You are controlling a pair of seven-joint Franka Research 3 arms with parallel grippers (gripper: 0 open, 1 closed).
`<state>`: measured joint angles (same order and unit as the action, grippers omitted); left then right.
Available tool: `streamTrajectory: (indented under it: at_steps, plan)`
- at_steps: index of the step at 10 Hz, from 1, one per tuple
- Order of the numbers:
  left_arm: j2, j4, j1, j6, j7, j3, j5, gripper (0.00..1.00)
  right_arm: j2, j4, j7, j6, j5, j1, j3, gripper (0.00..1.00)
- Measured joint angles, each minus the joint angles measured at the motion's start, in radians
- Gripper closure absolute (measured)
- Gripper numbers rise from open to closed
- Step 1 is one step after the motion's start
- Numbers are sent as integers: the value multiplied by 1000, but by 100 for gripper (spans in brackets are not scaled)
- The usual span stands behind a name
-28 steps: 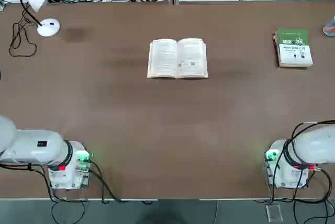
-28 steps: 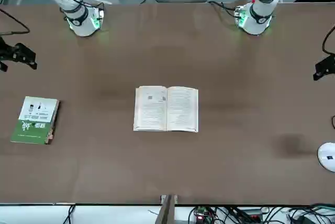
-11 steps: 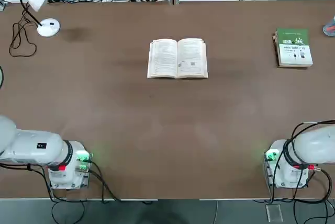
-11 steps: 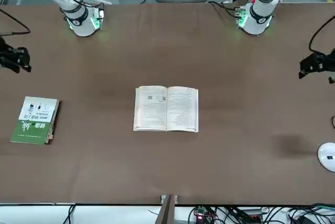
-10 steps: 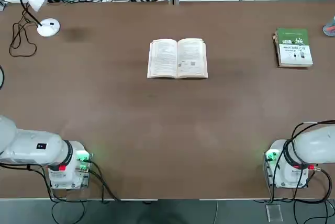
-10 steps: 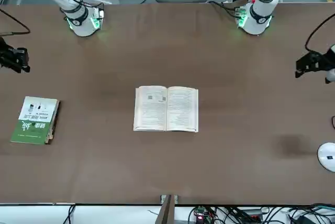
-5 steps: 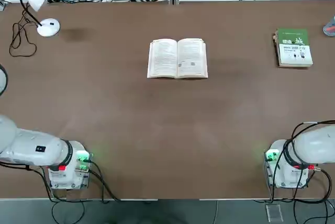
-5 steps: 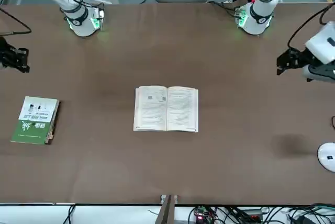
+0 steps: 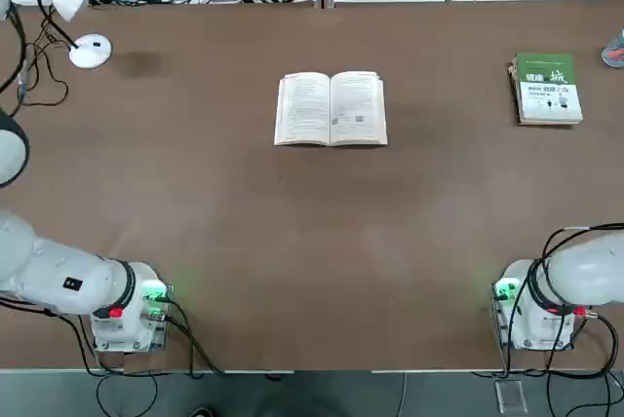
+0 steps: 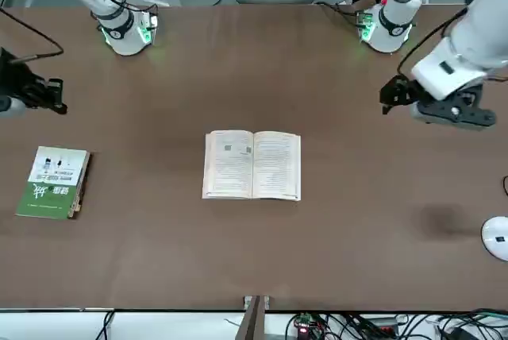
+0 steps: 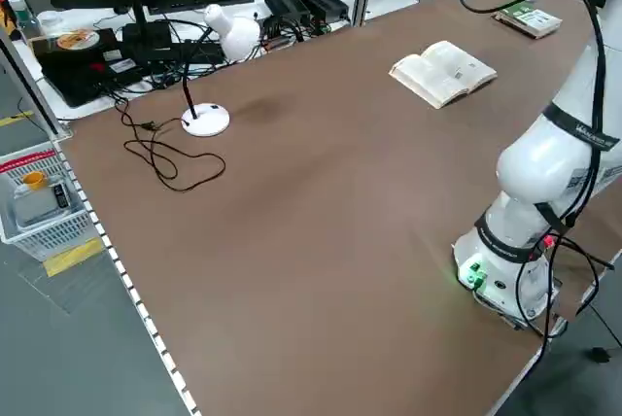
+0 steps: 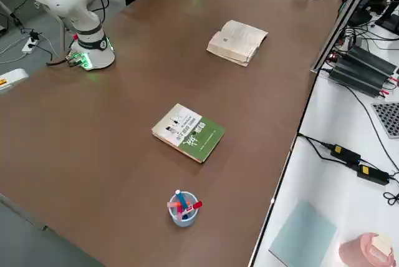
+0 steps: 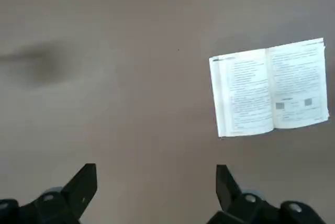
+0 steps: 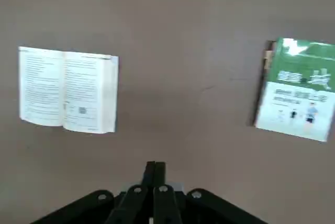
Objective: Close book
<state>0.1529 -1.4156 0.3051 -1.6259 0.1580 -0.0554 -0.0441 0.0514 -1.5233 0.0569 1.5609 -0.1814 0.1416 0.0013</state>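
In the top view, the book [image 9: 331, 108] is seen lying open near the middle of the tabletop [image 9: 292, 242], toward its far edge. In the front view, the left gripper [image 10: 390, 94] is held above the tabletop, well apart from the book. In the left wrist view, its fingers [image 13: 84, 182] are spread wide. In the right wrist view, the right gripper [image 14: 155, 172] is pressed together and empty.

A thin open book with cream printed pages [image 10: 252, 165] lies flat between the left gripper [image 10: 394, 94] and right gripper [image 10: 54, 95], touching neither.
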Motion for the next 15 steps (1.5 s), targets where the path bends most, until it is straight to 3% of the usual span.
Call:
streamTrajectory:
  at_steps: [5, 11, 15]
  plan:
    - [15, 0, 5, -17, 4, 0, 0, 0, 87, -20, 1, 29, -187, 7, 0, 99]
    - [15, 1, 6, -17, 4, 0, 0, 0, 145, -147, 10, 210, -342, 76, 1, 99]
    - [14, 2, 6, -18, 4, 1, 0, 0, 180, -225, 12, 363, -387, 146, 2, 99]
